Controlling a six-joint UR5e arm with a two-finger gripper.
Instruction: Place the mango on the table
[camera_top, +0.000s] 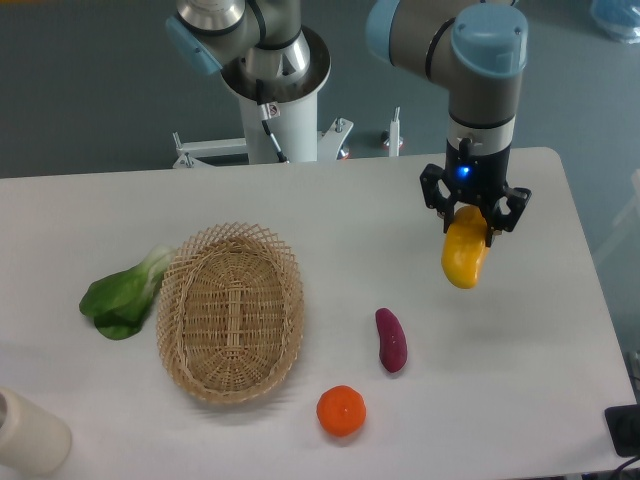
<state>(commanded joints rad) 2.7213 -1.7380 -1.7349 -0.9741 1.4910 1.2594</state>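
mango (465, 258) hung in the air over the right part of the bench (540, 400), clear of the surface, a faint shadow under it on the white top. gripper (473, 218) pointed straight down from the arm (485, 90), jaws closed on the upper end of the mango; the yellow body dangled below them, long axis near upright, lower end slightly tilted to the left. blue light showed on the gripper body.

purple tuber (390, 340) lay on the bench down and to the left of the mango, well apart from it, lengthwise roughly front to back. orange (341, 411) sat near the front edge, just left of and below the tuber, not touching it. wicker basket (230, 312) lay left of centre, oval, nothing seen inside. leafy green (125, 295) lay against the basket's left rim, stalk end toward the rim. pale cylinder (30, 435) was at the front left corner, partly cut off by the frame. robot base (280, 110) stood behind the far edge of the bench.
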